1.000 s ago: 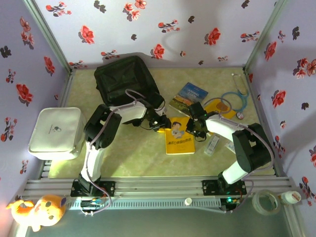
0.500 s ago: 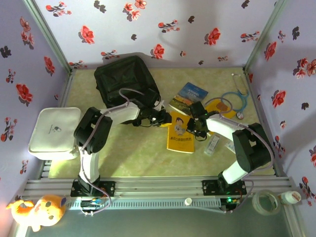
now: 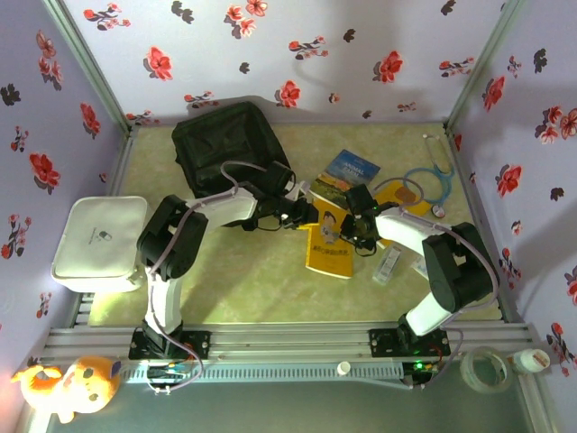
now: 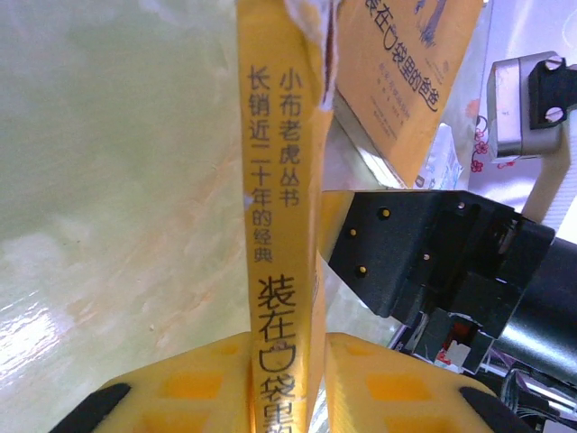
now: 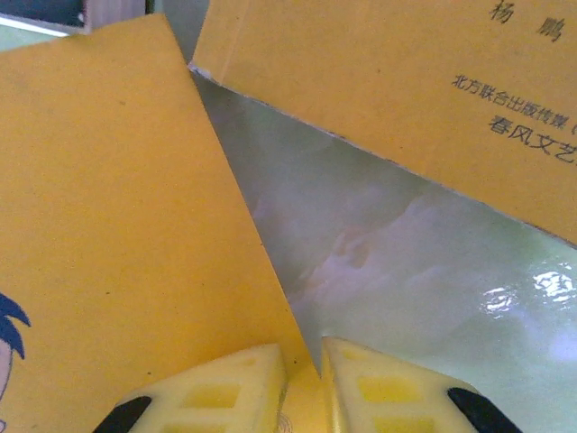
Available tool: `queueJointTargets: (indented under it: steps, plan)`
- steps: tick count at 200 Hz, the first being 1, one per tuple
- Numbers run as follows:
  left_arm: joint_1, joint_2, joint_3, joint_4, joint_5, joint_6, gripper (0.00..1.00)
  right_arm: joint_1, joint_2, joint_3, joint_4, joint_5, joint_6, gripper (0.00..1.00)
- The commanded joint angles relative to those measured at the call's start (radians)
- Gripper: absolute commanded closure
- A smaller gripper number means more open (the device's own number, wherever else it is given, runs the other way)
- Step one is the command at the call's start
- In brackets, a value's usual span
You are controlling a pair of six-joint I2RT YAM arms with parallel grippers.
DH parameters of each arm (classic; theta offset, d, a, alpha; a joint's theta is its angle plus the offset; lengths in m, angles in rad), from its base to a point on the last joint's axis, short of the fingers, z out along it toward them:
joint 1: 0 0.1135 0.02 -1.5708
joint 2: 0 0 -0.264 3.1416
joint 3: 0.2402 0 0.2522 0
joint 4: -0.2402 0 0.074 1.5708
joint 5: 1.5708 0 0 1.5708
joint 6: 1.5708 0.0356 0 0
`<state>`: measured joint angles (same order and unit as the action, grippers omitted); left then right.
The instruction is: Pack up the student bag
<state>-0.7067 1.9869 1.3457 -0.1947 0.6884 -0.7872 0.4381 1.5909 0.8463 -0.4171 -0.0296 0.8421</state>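
Book (image 3: 330, 245): three; student bag (image 3: 221, 140): one; stethoscope (image 3: 437, 209): one; case (image 3: 99, 239): one; plush toy (image 3: 68, 383): one.

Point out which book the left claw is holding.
The yellow cartoon-cover book, pinched by the left claw; the blue book lies free.

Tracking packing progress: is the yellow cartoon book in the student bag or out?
Out. The yellow cartoon book is apart from the student bag, its spine clamped in the left pincer.

Lilac floral walls (image 3: 361, 36) enclose a pale-green tabletop (image 3: 252, 280).
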Motion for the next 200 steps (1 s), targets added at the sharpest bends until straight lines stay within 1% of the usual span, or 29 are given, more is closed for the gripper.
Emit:
queueJointTargets:
  steps: [1, 16, 30, 36, 61, 80, 93, 107, 124, 144, 176, 186, 200]
  plan:
    - [-0.01, 0.011, 0.032, 0.0, 0.015, 0.018, 0.76, 0.004, 0.048, -0.029, 0.024, -0.032, 0.022, 0.78]
    - [-0.006, 0.002, 0.033, -0.005, 0.002, 0.026, 0.82, 0.004, 0.033, -0.035, 0.043, -0.04, 0.02, 0.75]
    - [0.001, -0.015, 0.033, -0.002, 0.001, 0.038, 0.96, 0.003, 0.011, -0.036, 0.062, -0.048, 0.004, 0.71]
    - [0.005, -0.026, 0.035, -0.003, 0.0, 0.04, 1.0, 0.001, -0.001, -0.033, 0.067, -0.052, -0.007, 0.69]
    - [0.04, -0.083, 0.044, -0.037, -0.005, 0.065, 1.0, -0.023, -0.065, -0.001, 0.077, -0.045, -0.032, 0.58]
    - [0.089, -0.137, 0.043, -0.064, -0.007, 0.076, 1.0, -0.036, -0.124, 0.015, 0.12, -0.054, -0.029, 0.44]
    - [0.126, -0.181, 0.037, -0.068, -0.011, 0.075, 1.0, -0.042, -0.162, 0.009, 0.186, -0.075, -0.012, 0.35]
    - [0.172, -0.23, 0.031, -0.067, -0.024, 0.067, 1.0, -0.045, -0.185, -0.009, 0.291, -0.127, 0.011, 0.26]
    - [0.227, -0.287, 0.019, -0.048, -0.049, 0.037, 1.0, -0.051, -0.186, -0.016, 0.395, -0.188, 0.055, 0.18]
    - [0.286, -0.346, 0.003, 0.023, -0.055, -0.018, 1.0, -0.054, -0.162, -0.013, 0.52, -0.267, 0.15, 0.12]
    - [0.33, -0.404, 0.007, 0.141, -0.088, -0.089, 1.0, -0.052, -0.097, 0.02, 0.745, -0.428, 0.393, 0.06]
    - [0.342, -0.412, 0.005, 0.179, -0.101, -0.118, 1.0, -0.048, -0.088, 0.01, 0.837, -0.446, 0.459, 0.04]
    - [0.352, -0.423, 0.007, 0.216, -0.13, -0.158, 1.0, -0.042, -0.079, -0.001, 0.923, -0.449, 0.524, 0.02]
